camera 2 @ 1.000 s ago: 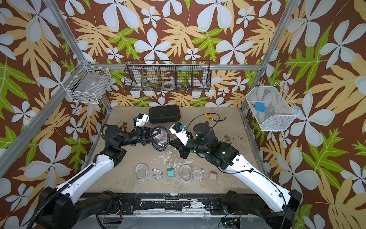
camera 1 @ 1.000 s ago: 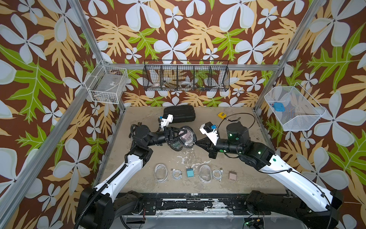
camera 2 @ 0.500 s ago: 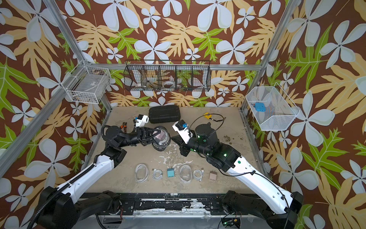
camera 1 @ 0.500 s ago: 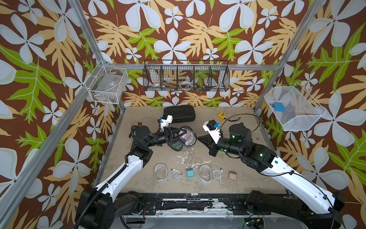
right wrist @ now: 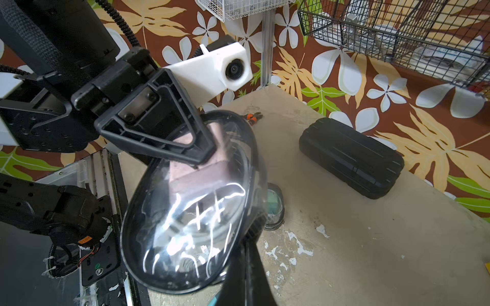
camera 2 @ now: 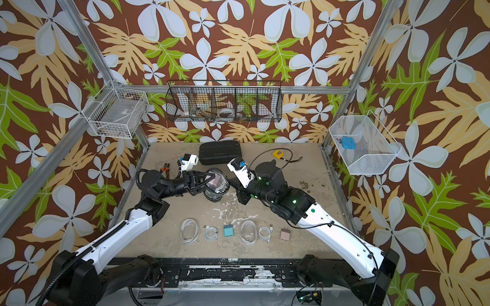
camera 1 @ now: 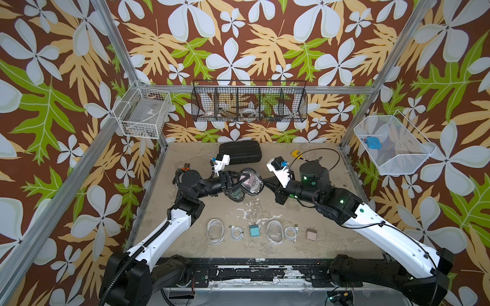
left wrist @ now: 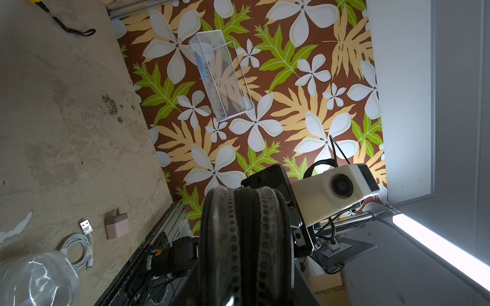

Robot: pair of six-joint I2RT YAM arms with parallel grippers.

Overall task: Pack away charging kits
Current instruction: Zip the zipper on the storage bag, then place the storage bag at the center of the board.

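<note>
A black-rimmed oval case (camera 1: 252,182) (camera 2: 218,182) (right wrist: 191,212) hangs above the table's middle with a dusty-pink plug and a white cable inside. My left gripper (camera 1: 245,180) (camera 2: 212,180) is shut on it, and its rim (left wrist: 244,238) shows edge-on. My right gripper (camera 1: 263,182) (camera 2: 232,182) (right wrist: 252,251) is shut against the case's rim; whether it pinches anything is hidden. A second case (camera 1: 237,194) (right wrist: 273,206) holding a teal plug lies beneath. Along the front lie two clear cases (camera 1: 216,230) (camera 1: 274,232), two coiled cables (camera 1: 236,233) (camera 1: 291,233), a teal plug (camera 1: 254,231) and a pink plug (camera 1: 311,234).
A large black ribbed case (camera 1: 240,152) lies at the back. Near it are pliers (camera 1: 187,167) and a yellow item (camera 1: 296,153) on a black cord. A black wire basket (camera 1: 249,102) hangs on the back wall, with white baskets at the left (camera 1: 143,114) and right (camera 1: 395,145).
My right arm's elbow has shifted a little to the right and its wrist has moved slightly toward the back by the case's rim. The left gripper and the case have stayed nearly still.
</note>
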